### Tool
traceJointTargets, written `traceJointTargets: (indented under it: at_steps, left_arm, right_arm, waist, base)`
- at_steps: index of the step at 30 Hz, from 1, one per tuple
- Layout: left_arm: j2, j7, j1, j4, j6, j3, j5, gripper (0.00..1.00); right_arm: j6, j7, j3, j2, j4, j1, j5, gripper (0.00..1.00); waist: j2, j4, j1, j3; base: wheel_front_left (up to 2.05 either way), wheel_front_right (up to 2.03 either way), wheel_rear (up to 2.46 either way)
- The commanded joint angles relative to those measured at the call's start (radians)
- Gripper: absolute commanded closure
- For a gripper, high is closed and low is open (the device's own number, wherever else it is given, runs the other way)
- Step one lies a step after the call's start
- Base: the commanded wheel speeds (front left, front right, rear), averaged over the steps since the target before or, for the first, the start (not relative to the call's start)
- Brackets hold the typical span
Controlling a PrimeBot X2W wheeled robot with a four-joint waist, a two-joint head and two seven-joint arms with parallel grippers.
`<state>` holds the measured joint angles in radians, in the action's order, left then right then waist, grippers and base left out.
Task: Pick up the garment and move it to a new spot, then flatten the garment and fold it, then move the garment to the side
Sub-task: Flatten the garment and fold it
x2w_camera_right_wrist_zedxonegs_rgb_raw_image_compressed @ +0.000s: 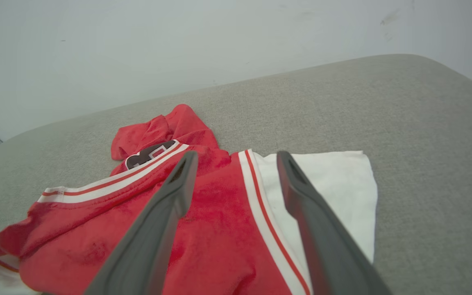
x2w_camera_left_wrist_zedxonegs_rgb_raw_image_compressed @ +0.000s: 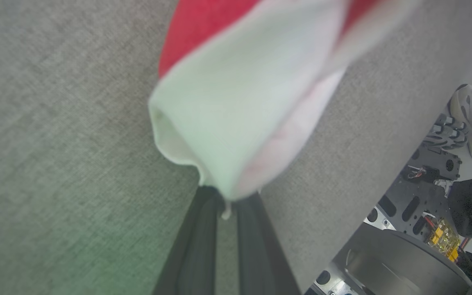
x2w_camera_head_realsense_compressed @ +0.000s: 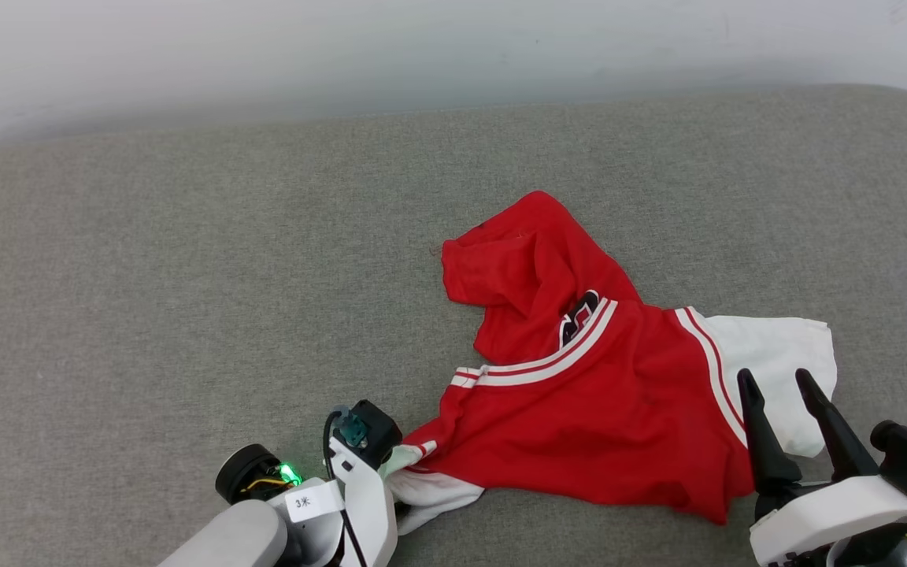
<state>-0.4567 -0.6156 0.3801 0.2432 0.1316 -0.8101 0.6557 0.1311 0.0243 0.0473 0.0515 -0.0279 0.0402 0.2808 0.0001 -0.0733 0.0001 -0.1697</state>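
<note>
Where it lies crumpled on the grey, coarse-woven cushion (x2w_camera_head_realsense_compressed: 186, 276), right of centre and close to the robot, the garment (x2w_camera_head_realsense_compressed: 579, 394) shows soft red jersey w/ white sleeves, striped trim and part of a black numeral. Fabric bunched, folds irregular. L gripper (x2w_camera_left_wrist_zedxonegs_rgb_raw_image_compressed: 225, 200): clenched on the white sleeve end at the garment's left corner, cloth pinched betw. the tips. R gripper (x2w_camera_head_realsense_compressed: 774, 376): jaws spread wide, nothing held, poised over the right sleeve seam; not touching the cloth.

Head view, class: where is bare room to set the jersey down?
Bare: the grey fabric surface left of the crumpled red jersey, and behind it to the pale wall. Crowded: the near edge, where the left gripper pinches one sleeve and the open right gripper hovers.
</note>
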Motion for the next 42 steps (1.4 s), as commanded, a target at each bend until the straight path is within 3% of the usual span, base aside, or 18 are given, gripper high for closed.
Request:
traceJointTargets:
  at_steps: [1,9,14,18,29,34,39,40,41,42]
  left_arm:
    - [-0.007,0.009,-0.040,0.023,-0.008,0.001,0.006,1.00]
    - [-0.035,0.212,-0.094,-0.041,-0.122,0.142,0.030,1.00]
    - [-0.067,0.290,-0.144,-0.091,-0.186,0.211,0.044,1.00]
    - [-0.085,0.336,-0.172,-0.140,-0.223,0.250,0.044,1.00]
    - [-0.093,0.379,-0.155,-0.219,-0.244,0.274,0.030,1.00]
    - [-0.091,0.380,-0.131,-0.234,-0.231,0.269,0.025,1.00]
    - [-0.087,0.390,-0.124,-0.228,-0.223,0.266,0.026,1.00]
    - [-0.086,0.390,-0.124,-0.226,-0.222,0.265,0.029,1.00]
    - [-0.085,0.391,-0.126,-0.224,-0.222,0.265,0.032,1.00]
    - [-0.085,0.392,-0.126,-0.223,-0.222,0.265,0.033,1.00]
  right_arm:
    - [-0.001,-0.005,0.007,-0.002,0.006,-0.006,0.006,0.00]
    - [-0.001,-0.071,0.118,-0.002,0.063,-0.016,0.018,0.00]
    - [-0.001,-0.182,0.198,-0.002,0.117,-0.040,0.011,0.00]
    - [-0.001,-0.306,0.255,0.035,0.172,-0.073,0.017,0.00]
    - [-0.001,-0.614,0.196,0.154,0.314,-0.272,-0.004,0.00]
    - [-0.001,-0.689,0.161,0.180,0.410,-0.359,-0.006,0.00]
    - [0.000,-0.786,0.117,0.167,0.492,-0.366,0.008,0.00]
    - [0.000,-0.806,0.110,0.163,0.505,-0.361,0.011,0.15]
    - [0.000,-0.825,0.103,0.156,0.515,-0.355,0.019,0.72]
    - [0.001,-0.840,0.101,0.149,0.523,-0.352,0.027,0.85]
  waist:
    - [-0.0001,0.009,-0.0001,0.008]
    - [-0.0001,0.050,-0.0001,0.054]
    - [-0.0001,0.070,-0.0001,0.071]
    - [-0.0001,0.083,-0.0001,0.070]
    - [-0.0001,0.105,-0.0001,-0.009]
    - [-0.0001,0.117,-0.0001,-0.052]
    - [-0.0001,0.121,-0.0001,-0.071]
    - [-0.0001,0.121,-0.0001,-0.072]
    - [-0.0001,0.121,-0.0001,-0.071]
    - [-0.0001,0.121,-0.0001,-0.070]
  base:
    - [0.00,0.00,0.00]
    - [0.00,0.00,0.00]
    - [0.00,0.00,0.00]
    - [0.00,0.00,0.00]
    - [0.00,0.00,0.00]
    - [0.00,0.00,0.00]
    - [0.00,0.00,0.00]
    - [0.00,0.00,0.00]
    - [0.00,0.00,0.00]
    - [0.00,0.00,0.00]
